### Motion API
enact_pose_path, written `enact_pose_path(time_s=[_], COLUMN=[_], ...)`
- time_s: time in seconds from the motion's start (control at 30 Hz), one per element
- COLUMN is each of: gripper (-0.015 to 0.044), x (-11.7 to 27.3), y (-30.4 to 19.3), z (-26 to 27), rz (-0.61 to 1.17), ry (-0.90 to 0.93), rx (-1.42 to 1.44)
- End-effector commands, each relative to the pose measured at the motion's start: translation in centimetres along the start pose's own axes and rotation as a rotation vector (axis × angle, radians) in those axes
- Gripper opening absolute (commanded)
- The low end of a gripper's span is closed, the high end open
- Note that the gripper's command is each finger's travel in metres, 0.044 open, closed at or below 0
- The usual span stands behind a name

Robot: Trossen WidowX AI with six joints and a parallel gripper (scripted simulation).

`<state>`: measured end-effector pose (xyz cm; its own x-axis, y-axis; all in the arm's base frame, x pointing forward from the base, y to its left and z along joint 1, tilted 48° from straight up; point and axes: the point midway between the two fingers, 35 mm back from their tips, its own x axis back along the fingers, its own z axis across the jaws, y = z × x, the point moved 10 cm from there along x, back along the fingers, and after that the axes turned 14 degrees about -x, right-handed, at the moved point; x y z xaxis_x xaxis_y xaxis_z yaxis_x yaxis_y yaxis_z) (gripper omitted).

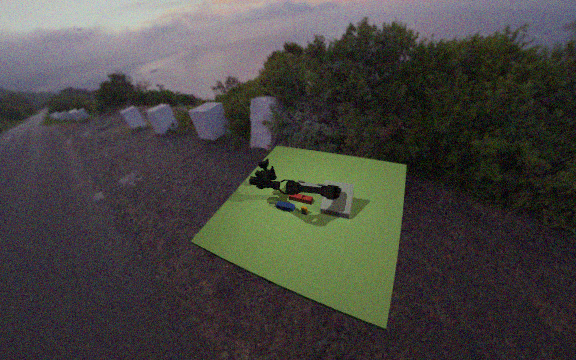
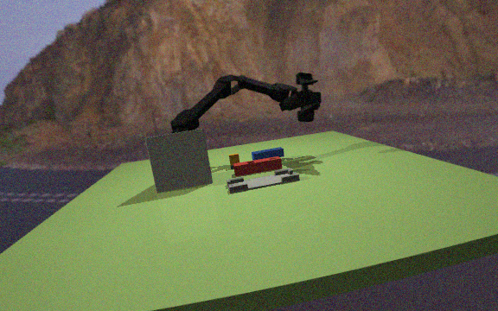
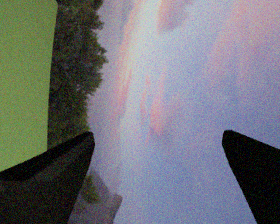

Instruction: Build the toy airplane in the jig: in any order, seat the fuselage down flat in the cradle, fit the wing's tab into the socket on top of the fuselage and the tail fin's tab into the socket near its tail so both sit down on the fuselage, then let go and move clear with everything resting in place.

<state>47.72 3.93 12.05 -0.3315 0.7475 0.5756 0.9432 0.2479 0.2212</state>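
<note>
My gripper (image 3: 158, 138) (image 2: 309, 98) is open and empty, held high above the mat and pointing outward; the wrist view shows sky between its fingers. The red fuselage (image 1: 301, 199) (image 2: 258, 166) lies on the mat beside the cradle, outside it. The light grey cradle (image 2: 263, 181) with darker end blocks has nothing visible in it; the arm mostly hides it in the top view. The blue wing (image 1: 285, 206) (image 2: 268, 154) lies on the mat on the fuselage's far side from the cradle. The small orange-yellow tail fin (image 1: 304, 210) (image 2: 233, 161) stands apart, nearer the arm's base.
The arm rises from a grey pedestal block (image 1: 336, 211) (image 2: 181, 161) beside the parts. The green mat (image 1: 313, 260) (image 2: 318, 225) carries everything. The arm spans above the parts, with its wrist beyond them.
</note>
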Motion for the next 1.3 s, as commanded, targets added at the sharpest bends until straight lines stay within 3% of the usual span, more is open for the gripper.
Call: enact_pose_path(time_s=[0.0,0.1,0.33,0.67,0.97,1.13,1.27], gripper=[0.0426,0.0440,0.0440,0.0440,0.0440,0.0440,0.0440], x=[0.0,-1.2,-4.2,-2.2,-1.9,-1.0,-0.9], y=[0.0,-1.6,-10.1,-21.3,-21.9,-22.2,-22.2], z=[0.0,-0.1,-0.6,-2.0,-2.1,2.8,3.1], rz=[0.000,0.044,0.261,0.486,0.493,0.493,0.493], ry=[0.000,0.126,0.756,1.645,1.699,1.700,1.701], rx=[0.000,0.033,0.067,-0.284,-0.325,-0.325,-0.325])
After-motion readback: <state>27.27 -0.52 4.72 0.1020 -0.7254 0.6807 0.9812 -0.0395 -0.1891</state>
